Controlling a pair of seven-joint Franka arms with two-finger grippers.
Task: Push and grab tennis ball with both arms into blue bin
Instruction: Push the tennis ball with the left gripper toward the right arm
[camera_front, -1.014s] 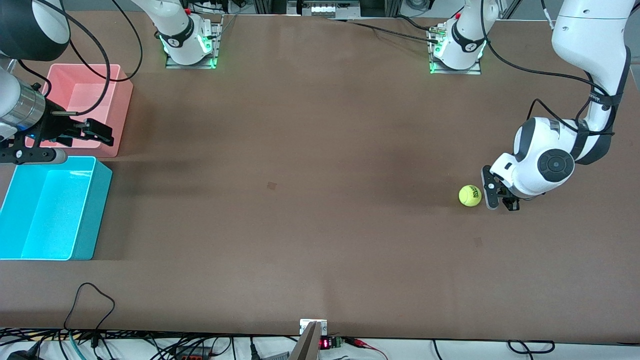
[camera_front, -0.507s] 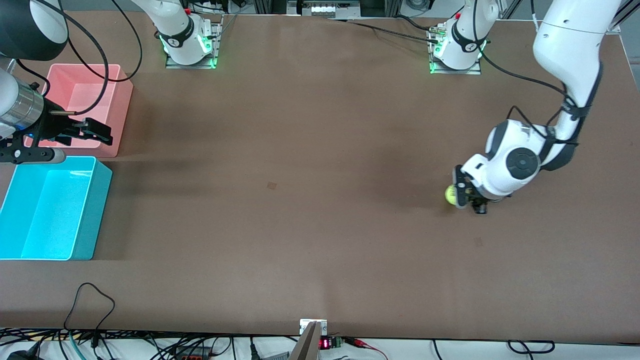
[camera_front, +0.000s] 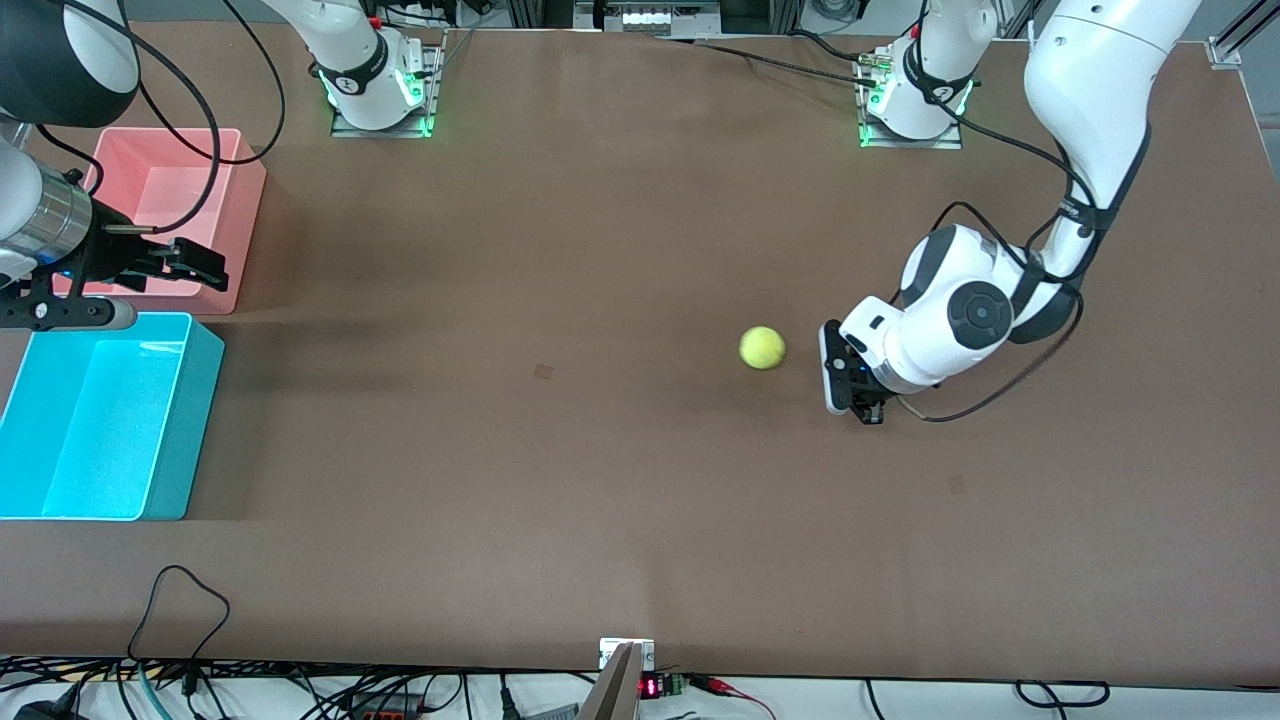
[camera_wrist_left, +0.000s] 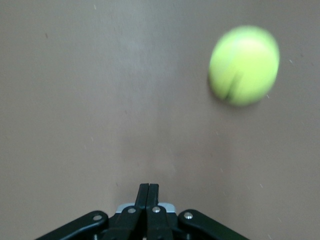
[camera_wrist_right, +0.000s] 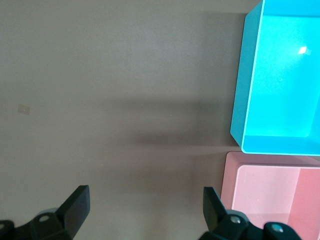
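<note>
The yellow-green tennis ball (camera_front: 762, 348) lies free on the brown table, near its middle and toward the left arm's end. It looks smeared in the left wrist view, where the tennis ball (camera_wrist_left: 244, 65) sits a short way ahead of the fingertips. My left gripper (camera_front: 833, 382) is low over the table beside the ball, shut with nothing in it, a small gap between them; its tips (camera_wrist_left: 148, 188) are pressed together. The blue bin (camera_front: 186, 420) stands open at the right arm's end. My right gripper (camera_front: 208, 266) waits open and empty over the table beside the bins, and the blue bin (camera_wrist_right: 239, 90) shows in its view.
A pink tub (camera_front: 248, 215) stands next to the blue bin, farther from the front camera; the pink tub (camera_wrist_right: 234, 186) also shows beside one right finger. Cables trail along the table's front edge (camera_front: 180, 610). A small patch mark (camera_front: 543, 371) lies mid-table.
My left gripper swept toward the right arm's end, met the ball and pushed it. The ball has rolled ahead toward the table's middle and is now apart from the gripper. The right arm stayed still.
</note>
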